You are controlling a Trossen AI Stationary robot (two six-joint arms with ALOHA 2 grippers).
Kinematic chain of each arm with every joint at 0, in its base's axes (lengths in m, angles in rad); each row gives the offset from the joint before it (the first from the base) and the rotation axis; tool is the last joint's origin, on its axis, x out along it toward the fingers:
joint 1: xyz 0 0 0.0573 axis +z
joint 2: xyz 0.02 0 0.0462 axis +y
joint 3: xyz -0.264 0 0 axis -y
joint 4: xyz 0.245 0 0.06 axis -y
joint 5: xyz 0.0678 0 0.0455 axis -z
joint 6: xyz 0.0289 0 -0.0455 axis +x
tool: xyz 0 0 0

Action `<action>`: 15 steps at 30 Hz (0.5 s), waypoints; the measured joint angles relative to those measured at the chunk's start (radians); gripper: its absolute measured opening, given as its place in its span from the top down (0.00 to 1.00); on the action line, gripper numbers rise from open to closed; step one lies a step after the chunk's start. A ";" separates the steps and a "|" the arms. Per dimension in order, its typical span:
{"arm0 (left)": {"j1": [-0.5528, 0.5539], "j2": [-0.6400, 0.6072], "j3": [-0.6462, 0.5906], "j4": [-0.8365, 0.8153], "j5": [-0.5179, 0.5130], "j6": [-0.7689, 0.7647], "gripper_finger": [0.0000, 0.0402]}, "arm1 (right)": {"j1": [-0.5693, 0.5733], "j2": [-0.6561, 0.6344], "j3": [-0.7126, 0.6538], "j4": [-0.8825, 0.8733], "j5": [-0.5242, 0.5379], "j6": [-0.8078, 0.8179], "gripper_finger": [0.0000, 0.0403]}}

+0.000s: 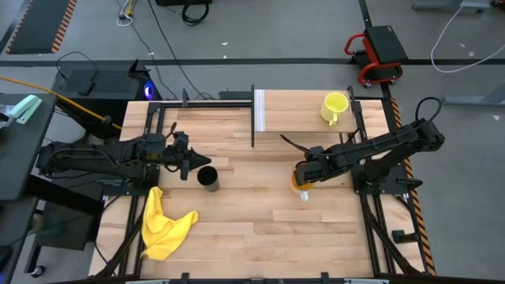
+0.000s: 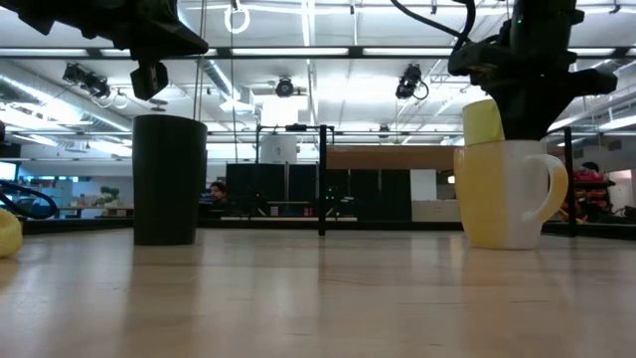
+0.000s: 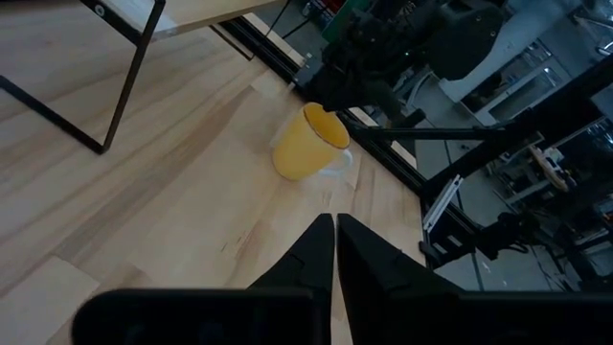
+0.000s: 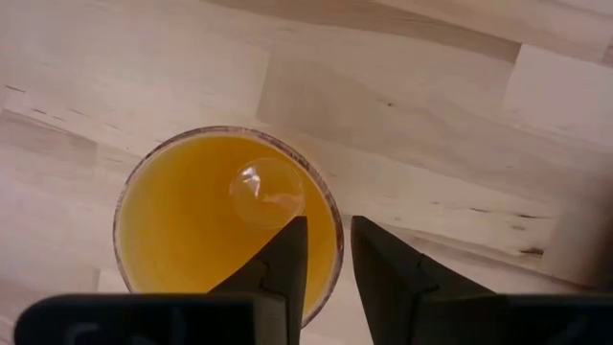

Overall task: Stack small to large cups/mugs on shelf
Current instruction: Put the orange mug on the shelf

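Three cups, one shelf, one cloth, two arms on a striped-wood table [image 1: 260, 229].

Orange mug [image 1: 301, 186]: glossy, round, pale handle. The high view mostly hides it under the right gripper [image 1: 302, 178]; the right wrist view looks straight down into its orange bowl [image 4: 225, 216], with one finger [image 4: 278, 264] inside the rim and the other outside, a narrow gap between them astride the wall. Whether they press the wall cannot be told. The low view shows it standing upright on the table [image 2: 509, 194], pale-sided. The left wrist view shows it from afar [image 3: 308, 144].

Yellow-green mug [image 1: 335, 106]: smooth, handled, on the shelf near its right end.

Black tumbler [image 1: 208, 177]: matte, straight-sided, no handle, upright on the table just beside the left gripper [image 1: 186, 164], apart from it. The low view gives its plain cylinder profile [image 2: 169, 179].

Left gripper: fingers [image 3: 311, 259] pressed together, holding nothing.

Shelf [image 1: 304, 110]: pale wooden board, flat white strip at its left end, thin dark metal posts, at the table's far edge.

Yellow cloth [image 1: 163, 225]: soft, crumpled, at the table's near left.
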 joint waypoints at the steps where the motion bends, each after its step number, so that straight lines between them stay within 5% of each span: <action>1: 0.000 0.000 0.000 -0.001 0.000 0.000 0.94 | 0.000 0.000 0.000 0.000 -0.001 0.000 0.77; 15: 0.000 0.000 0.000 -0.003 0.000 -0.001 0.94 | 0.007 0.001 -0.071 0.078 -0.034 0.011 0.78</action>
